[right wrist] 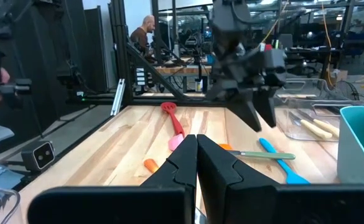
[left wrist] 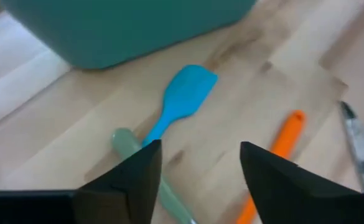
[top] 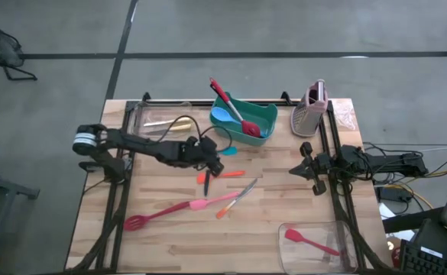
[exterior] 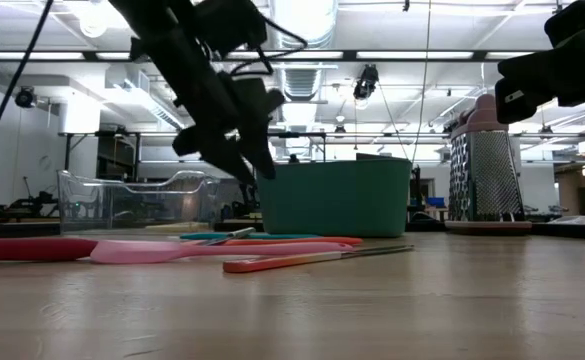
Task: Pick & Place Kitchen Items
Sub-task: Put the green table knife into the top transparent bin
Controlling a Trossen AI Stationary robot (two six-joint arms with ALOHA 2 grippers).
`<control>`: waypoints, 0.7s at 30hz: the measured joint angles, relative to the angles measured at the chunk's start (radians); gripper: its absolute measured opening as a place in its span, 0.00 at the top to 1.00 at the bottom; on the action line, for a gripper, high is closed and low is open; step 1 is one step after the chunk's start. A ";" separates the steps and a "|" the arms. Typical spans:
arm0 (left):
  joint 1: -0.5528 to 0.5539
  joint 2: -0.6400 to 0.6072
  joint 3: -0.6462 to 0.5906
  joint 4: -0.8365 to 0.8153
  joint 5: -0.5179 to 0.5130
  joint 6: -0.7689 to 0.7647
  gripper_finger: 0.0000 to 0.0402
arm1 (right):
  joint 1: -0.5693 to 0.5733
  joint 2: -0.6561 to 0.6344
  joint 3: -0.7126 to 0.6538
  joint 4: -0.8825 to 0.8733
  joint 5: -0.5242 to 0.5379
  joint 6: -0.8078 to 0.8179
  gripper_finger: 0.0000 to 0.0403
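Looking down past my left arm, I see its fingers spread wide and holding nothing, hanging just above the blue spatula that lies flat on the table right beside the near wall of the teal bin. That spatula points its flat head toward the bin and its handle back toward my fingers, so its long line runs at a slant behind the left one, and I think I must turn my wrist to cross it. My right arm's fingers are pressed together, empty, waiting far off at the right edge, so the left arm is much nearer.
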 joint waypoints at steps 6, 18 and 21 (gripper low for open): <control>0.000 0.075 0.000 0.000 -0.017 -0.056 0.39 | 0.000 0.000 0.000 0.000 0.000 0.000 0.98; 0.000 0.143 0.000 -0.074 -0.028 -0.104 0.39 | 0.000 0.000 0.000 0.000 0.000 0.000 0.98; -0.002 0.125 0.000 -0.100 -0.045 -0.108 0.39 | 0.000 0.000 0.000 0.000 0.000 0.000 0.98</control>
